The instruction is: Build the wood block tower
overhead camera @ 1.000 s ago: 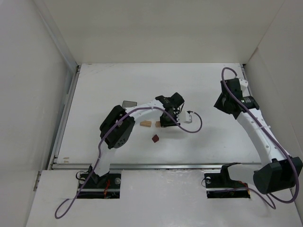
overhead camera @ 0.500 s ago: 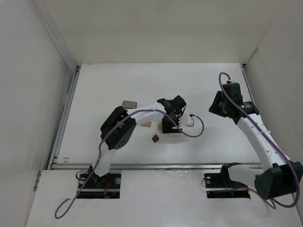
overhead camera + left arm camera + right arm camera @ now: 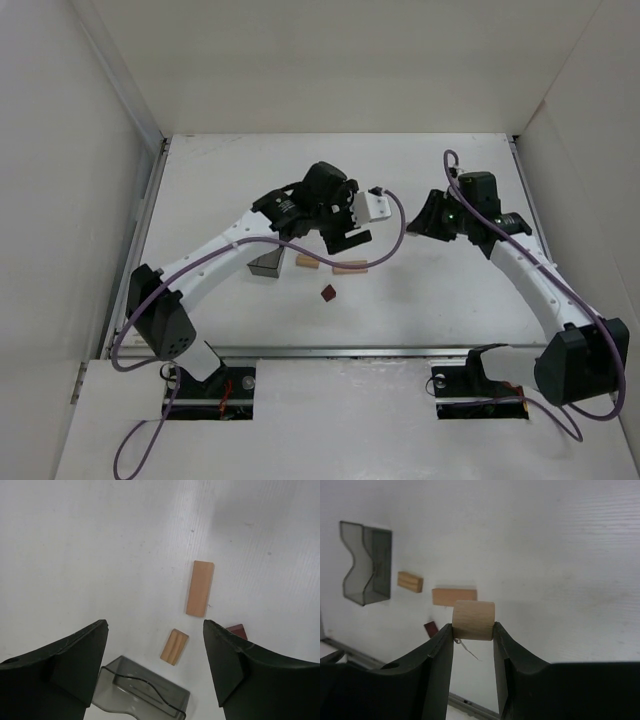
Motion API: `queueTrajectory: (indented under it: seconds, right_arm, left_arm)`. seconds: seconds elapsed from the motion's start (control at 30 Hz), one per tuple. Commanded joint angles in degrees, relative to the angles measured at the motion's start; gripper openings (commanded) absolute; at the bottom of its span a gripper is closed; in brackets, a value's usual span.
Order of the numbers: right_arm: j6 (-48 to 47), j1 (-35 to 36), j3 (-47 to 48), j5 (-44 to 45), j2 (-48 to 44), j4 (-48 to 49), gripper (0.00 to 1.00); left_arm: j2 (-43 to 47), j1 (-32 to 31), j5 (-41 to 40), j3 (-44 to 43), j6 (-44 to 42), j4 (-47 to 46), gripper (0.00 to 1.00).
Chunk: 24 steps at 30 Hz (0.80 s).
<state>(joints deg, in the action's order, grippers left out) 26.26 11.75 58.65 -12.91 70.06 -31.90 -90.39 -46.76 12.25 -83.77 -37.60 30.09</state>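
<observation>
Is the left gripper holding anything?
No, the left gripper is open and empty; the plank lies flat below it.

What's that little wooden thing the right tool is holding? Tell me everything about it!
It is a small wooden block, pale tan with faint grain, and its edges look rounded, like a short peg. The right tool is shut on it, with dark fingers pressing its left and right sides. It sits level at the fingertips and hangs above the white table, touching nothing else.
</observation>
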Motion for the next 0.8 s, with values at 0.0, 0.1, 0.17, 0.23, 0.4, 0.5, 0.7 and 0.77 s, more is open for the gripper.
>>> queueTrajectory:
  seconds: [0.0,0.1,0.17,0.23,0.4,0.5,0.7,0.77]
  right_arm:
    - [0.62,1.69,-0.56,-15.64,1.56,12.09,0.01]
    - [3.52,3.36,-1.7,-19.33,1.57,17.11,0.01]
    - [4.85,4.15,-2.4,-20.4,1.57,18.8,0.01]
    - [5.99,4.69,-3.1,-21.8,1.57,19.94,0.01]
    - [7.14,6.88,-4.86,-22.95,0.95,21.53,0.01]
    - [7.66,7.58,-6.0,-22.95,0.43,22.06,0.01]
    - [8.19,8.82,-6.53,-22.95,-0.8,22.67,0.01]
    - [8.19,9.34,-6.53,-22.95,-1.33,22.67,0.01]
  left_arm:
    - [1.17,-0.35,5.48,1.5,-1.14,1.28,0.74]
    - [0.57,-1.75,7.09,0.28,-2.91,1.29,0.75]
    - [0.04,-2.54,7.09,-0.34,-4.22,1.29,0.78]
    - [-0.48,-3.33,7.09,-0.87,-4.23,-0.2,0.79]
    - [-1.63,-6.14,4.46,-2.01,-3.36,-4.59,0.79]
    - [-2.25,-6.15,4.97,-3.24,-2.65,-5.13,0.77]
    - [-3.57,-6.67,4.81,-3.95,-1.43,-6.17,0.68]
    - [-4.7,-6.67,3.49,-3.95,-0.89,-6.18,0.61]
